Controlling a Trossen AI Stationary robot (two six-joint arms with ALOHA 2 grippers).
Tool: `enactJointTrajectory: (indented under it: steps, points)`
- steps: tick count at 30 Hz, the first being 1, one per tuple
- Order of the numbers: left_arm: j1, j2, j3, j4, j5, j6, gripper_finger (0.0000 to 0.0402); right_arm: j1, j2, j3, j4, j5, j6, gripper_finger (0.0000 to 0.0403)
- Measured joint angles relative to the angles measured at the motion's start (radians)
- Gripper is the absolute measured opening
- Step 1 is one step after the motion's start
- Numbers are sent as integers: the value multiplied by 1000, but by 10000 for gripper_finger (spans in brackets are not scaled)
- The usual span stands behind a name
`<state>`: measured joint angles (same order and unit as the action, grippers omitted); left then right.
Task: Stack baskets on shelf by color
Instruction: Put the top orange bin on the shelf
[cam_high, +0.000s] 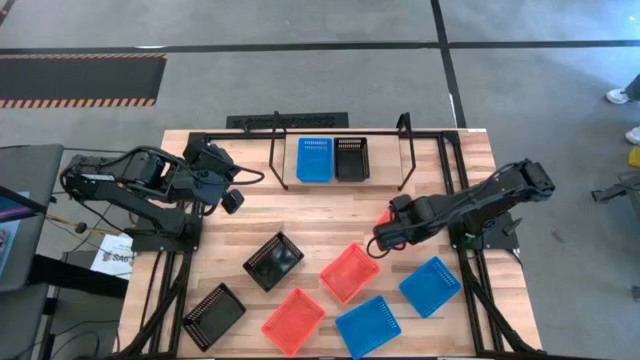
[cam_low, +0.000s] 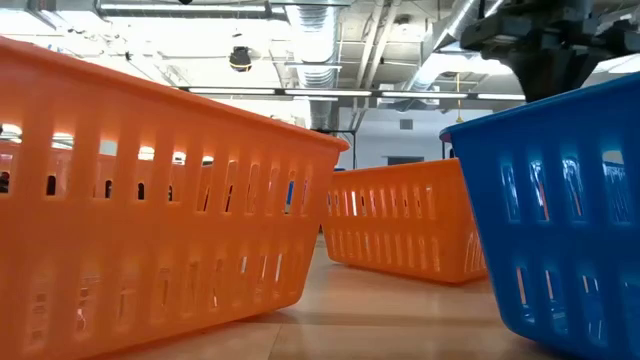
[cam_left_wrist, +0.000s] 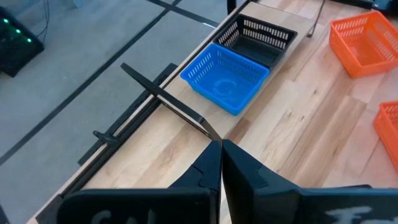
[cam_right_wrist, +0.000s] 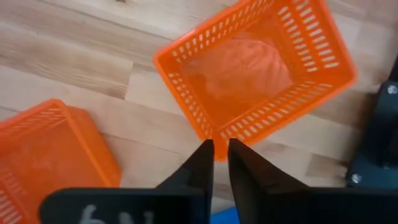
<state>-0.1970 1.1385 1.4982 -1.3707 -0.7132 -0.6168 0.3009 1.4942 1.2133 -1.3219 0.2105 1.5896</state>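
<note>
On the shelf (cam_high: 385, 165) at the table's far side a blue basket (cam_high: 315, 158) and a black basket (cam_high: 351, 158) rest side by side on their bottoms. My right gripper (cam_high: 380, 243) points down, open by a narrow gap (cam_right_wrist: 221, 149), over a corner of a red-orange basket (cam_right_wrist: 255, 68), which stands on the table mostly hidden under the arm in the high view. Another red-orange basket (cam_high: 350, 271) lies just beside it. My left gripper (cam_high: 232, 200) hangs shut (cam_left_wrist: 221, 149) over the table's left side, facing the shelf.
Loose on the table's near half lie a third red-orange basket (cam_high: 293, 320), two blue baskets (cam_high: 430, 286) (cam_high: 367, 326) and two black baskets (cam_high: 273, 261) (cam_high: 213, 315). The shelf's black upright rods (cam_high: 275, 150) (cam_high: 405, 150) stand at its two ends.
</note>
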Motion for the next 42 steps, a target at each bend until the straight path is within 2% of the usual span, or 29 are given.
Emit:
enactJointTrajectory:
  steps: [5, 11, 15, 20, 37, 40, 42]
  points:
    - [0, 0, 0, 0, 1, 27, 0, 41, 43, -1, -28, -34, 117, 132]
    - [0, 0, 0, 0, 0, 31, 0, 101, 79, -3, -121, -76, 451, 200]
    - [0, 0, 0, 0, -6, 57, 0, 119, 80, -46, -95, -75, 614, 218]
    - [0, 0, 0, 1, -6, 75, 0, 116, 80, -130, -44, -75, 711, 214]
    - [0, 0, 0, 0, -6, 75, 0, -17, 24, -467, 395, -23, 698, 206]
    - [0, 0, 0, 0, -5, 74, 0, -23, 31, -485, 463, -23, 649, 180]
    - [0, 0, 0, 0, -5, 68, 0, -28, 30, -485, 492, -23, 607, 143]
